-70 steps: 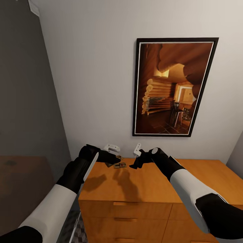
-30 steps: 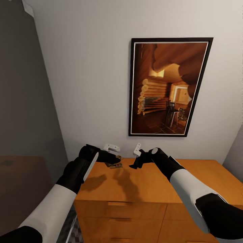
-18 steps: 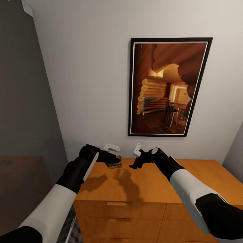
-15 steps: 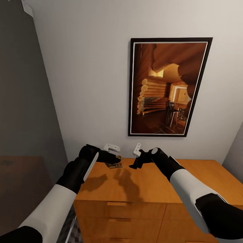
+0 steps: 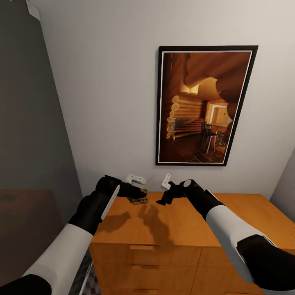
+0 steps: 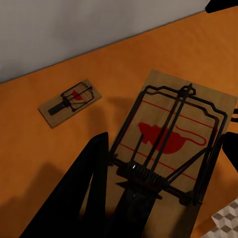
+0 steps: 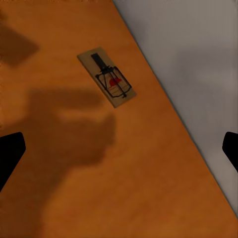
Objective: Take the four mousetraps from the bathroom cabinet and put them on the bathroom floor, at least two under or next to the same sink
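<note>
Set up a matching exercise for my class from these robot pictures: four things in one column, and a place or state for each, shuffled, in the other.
Things:
1. near mousetrap
2. far mousetrap
3. framed picture
4. right tool

Places or states:
A. hanging on the wall
B. open above the cabinet top
C. between the left tool's fingers
D. lying alone by the wall

Pairs: 1-C, 2-D, 3-A, 4-B

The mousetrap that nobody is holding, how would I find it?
Look for the big framed picture on the wall, then go down to the orange cabinet beneath it. Near the cabinet's back edge by the wall lies a small flat wooden mousetrap with black wire and a red mark. It lies alone, while the other mousetrap sits between the left pincer's fingers.
</note>
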You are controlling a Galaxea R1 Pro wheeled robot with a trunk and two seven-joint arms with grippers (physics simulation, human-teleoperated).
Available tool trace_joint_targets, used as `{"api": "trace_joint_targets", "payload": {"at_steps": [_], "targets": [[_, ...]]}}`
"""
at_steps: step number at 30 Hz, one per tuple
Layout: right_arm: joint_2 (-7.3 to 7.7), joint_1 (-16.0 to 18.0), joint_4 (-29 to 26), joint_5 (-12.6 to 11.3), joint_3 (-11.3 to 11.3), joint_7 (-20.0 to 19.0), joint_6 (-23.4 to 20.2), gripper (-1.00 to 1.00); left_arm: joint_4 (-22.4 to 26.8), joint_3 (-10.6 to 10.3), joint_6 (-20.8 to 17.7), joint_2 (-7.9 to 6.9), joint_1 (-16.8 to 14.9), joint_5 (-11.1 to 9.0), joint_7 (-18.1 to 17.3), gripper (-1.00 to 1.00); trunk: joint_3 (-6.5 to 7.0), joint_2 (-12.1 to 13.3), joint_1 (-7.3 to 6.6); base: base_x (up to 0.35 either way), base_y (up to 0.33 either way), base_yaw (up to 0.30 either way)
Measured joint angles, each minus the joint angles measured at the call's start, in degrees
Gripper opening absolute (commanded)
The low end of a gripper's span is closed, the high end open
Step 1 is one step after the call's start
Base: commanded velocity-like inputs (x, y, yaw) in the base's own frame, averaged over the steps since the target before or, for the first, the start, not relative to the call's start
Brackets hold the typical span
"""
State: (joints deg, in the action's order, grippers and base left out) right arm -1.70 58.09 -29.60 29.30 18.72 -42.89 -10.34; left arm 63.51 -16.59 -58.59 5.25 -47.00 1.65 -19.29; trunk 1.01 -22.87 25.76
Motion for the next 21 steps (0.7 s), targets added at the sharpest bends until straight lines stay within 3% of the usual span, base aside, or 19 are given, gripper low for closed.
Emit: {"api": "trace_joint_targets", "payload": {"at_steps": [13,21], "targets": [[0.03,0.0,0.0,-0.3,-0.07,-0.05,-0.02,1.0,0.01,0.01,0.0,0.02,0.0,-0.01,-0.01,-1.0,0.0,0.0,0.0,0.0,0.0,0.008],[0.02,0.01,0.03,-0.34,-0.07,0.04,0.0,1.0,0.04,-0.01,-0.02,0.0,0.01,-0.01,-0.01,-1.0,0.0,0.0,0.0,0.0,0.0,0.232]]}}
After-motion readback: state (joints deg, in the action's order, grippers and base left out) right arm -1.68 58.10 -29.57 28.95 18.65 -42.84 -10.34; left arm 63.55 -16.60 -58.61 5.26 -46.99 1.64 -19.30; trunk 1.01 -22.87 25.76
